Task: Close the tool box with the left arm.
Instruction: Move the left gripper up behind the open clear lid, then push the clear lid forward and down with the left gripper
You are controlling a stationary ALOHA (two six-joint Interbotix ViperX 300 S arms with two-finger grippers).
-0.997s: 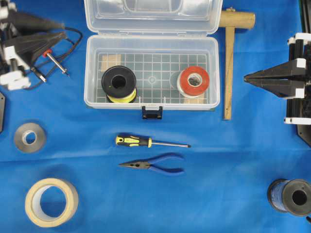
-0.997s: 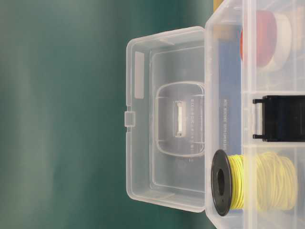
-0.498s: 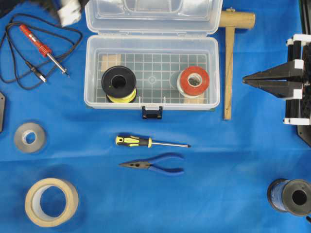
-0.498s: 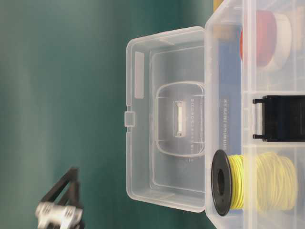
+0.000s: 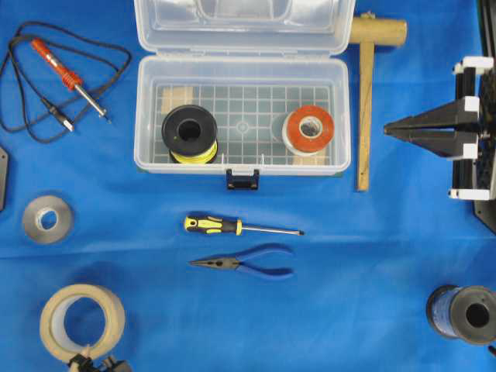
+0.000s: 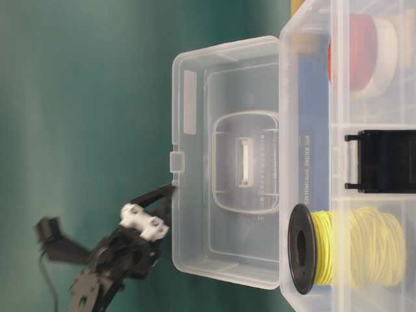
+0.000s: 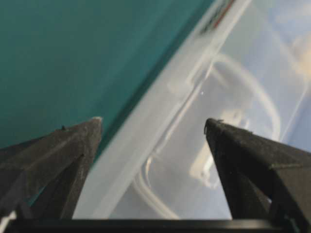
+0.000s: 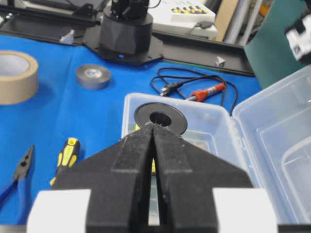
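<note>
The left gripper (image 7: 153,128) has its 2 fingers spread wide, holding nothing, beside the raised lid's rim. The right gripper (image 5: 391,129) is pressed closed, empty. The tool box (image 5: 242,68) stands open, holding a yellow wire spool (image 5: 189,133) and a red spool (image 5: 309,129).

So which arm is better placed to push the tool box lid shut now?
Left. The left gripper, open, is at the raised lid of the tool box; the right gripper sits shut, off to the side.

Three tape rolls (image 5: 82,322), two wire spools (image 5: 189,133), one screwdriver (image 5: 232,226).
</note>
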